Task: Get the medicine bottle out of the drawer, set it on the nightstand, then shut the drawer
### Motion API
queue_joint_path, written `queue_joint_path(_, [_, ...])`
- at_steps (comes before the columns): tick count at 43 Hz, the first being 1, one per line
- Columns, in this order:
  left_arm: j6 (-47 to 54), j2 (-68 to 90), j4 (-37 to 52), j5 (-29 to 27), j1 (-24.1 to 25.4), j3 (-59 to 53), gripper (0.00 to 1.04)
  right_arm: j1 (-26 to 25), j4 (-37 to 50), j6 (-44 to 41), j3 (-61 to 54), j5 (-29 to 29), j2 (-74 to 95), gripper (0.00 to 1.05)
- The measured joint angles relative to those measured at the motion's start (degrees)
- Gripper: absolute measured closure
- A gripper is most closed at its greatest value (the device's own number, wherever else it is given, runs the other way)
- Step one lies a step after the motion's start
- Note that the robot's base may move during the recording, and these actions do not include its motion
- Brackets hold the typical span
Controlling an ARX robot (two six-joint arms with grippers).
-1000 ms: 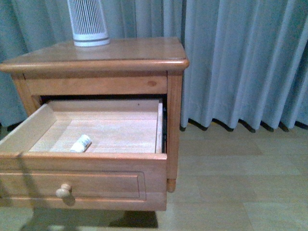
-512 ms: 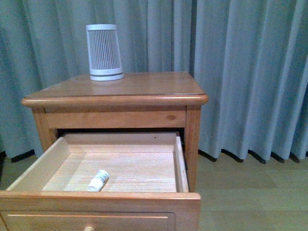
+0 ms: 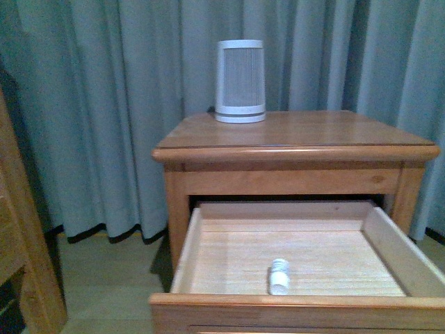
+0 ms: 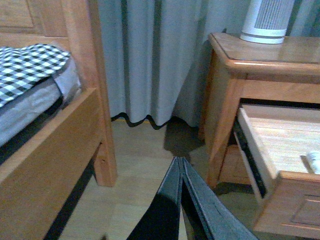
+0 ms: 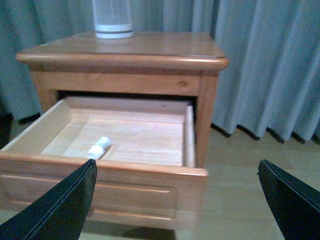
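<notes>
Beside the bed frame (image 4: pixel 75 135), the left tool (image 4: pixel 180 161) hangs low, blades pressed together, apart from the nightstand (image 3: pixel 175 209). A ribbed cylinder (image 3: pixel 240 81) stands at the back of the worktop (image 3: pixel 327 129). The medicine bottle (image 3: pixel 279 275) lies on its side in the open drawer (image 3: pixel 185 250), near its front panel. The right tool (image 5: pixel 176 164) faces it, blades spread wide. The round bottle may roll from a skewed pinch, or a blade may strike that panel.

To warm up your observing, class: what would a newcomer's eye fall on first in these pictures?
The open drawer of the nightstand, with a small white bottle lying on its side near the front. Next, the ribbed white cylinder standing at the back of the top, before a grey-blue curtain.
</notes>
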Motion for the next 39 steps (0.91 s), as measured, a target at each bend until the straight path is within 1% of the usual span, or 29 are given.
queue_joint_path(11, [0.00,-4.90,-1.46,-0.07,0.00,-2.91,1.01,-0.09,0.00,0.00,0.00,-0.26,0.04,0.07])
queue_joint_path(12, [0.02,-6.40,-3.65,-0.04,0.00,-2.99,1.01,-0.13,-0.07,0.07,0.02,-0.46,0.11,0.07])
queue_joint_path(14, [0.02,-10.34,-9.07,-0.07,0.00,-2.99,1.01,-1.38,-1.97,1.92,1.64,-5.75,3.56,0.07])
queue_joint_path(15, [0.02,-12.57,-10.62,-0.02,0.00,-2.99,1.01,-1.68,-0.74,2.71,3.41,-7.85,8.28,0.07])
queue_joint_path(16, [0.02,-13.79,-10.88,-0.02,0.00,-2.99,1.01,-1.49,1.81,3.39,5.95,-8.44,13.94,0.07])
queue_joint_path(18, [0.02,-14.32,-11.32,-0.02,0.00,-2.99,1.01,-0.46,7.93,3.65,12.44,-7.65,25.70,0.07])
queue_joint_path(19, [0.02,-14.40,-11.34,-0.02,0.00,-2.99,1.01,0.09,9.68,3.63,14.84,-6.95,29.31,0.07])
queue_joint_path(20, [0.02,-14.47,-11.37,-0.02,0.00,-2.99,1.01,1.25,12.46,3.41,19.71,-6.14,36.26,0.07])
queue_joint_path(22, [-0.02,-14.60,-11.41,-0.02,0.00,-2.99,1.00,2.56,14.84,2.73,25.11,-5.42,44.33,0.07])
queue_joint_path(26, [0.02,-14.62,-11.43,-0.02,0.00,-2.99,0.80,5.07,15.85,1.49,36.35,-3.02,62.86,0.07])
queue_joint_path(29, [0.02,-14.62,-11.43,-0.04,0.00,-2.99,0.70,5.81,15.47,1.42,41.31,-1.22,71.76,0.07])
queue_joint_path(31, [0.02,-14.62,-11.43,-0.02,0.00,-2.99,0.59,6.40,14.47,1.44,46.05,0.72,80.08,0.07])
queue_joint_path(33, [0.02,-14.62,-11.43,-0.02,0.00,-2.99,0.50,6.82,13.64,1.64,49.90,2.25,86.90,0.07])
queue_joint_path(36, [0.02,-14.62,-11.43,-0.02,0.00,-2.99,0.40,7.30,13.35,2.05,54.18,4.02,94.77,0.07])
queue_joint_path(39, [0.02,-14.62,-11.43,-0.02,0.00,-2.99,0.25,8.04,12.44,2.56,59.39,5.88,104.26,0.07])
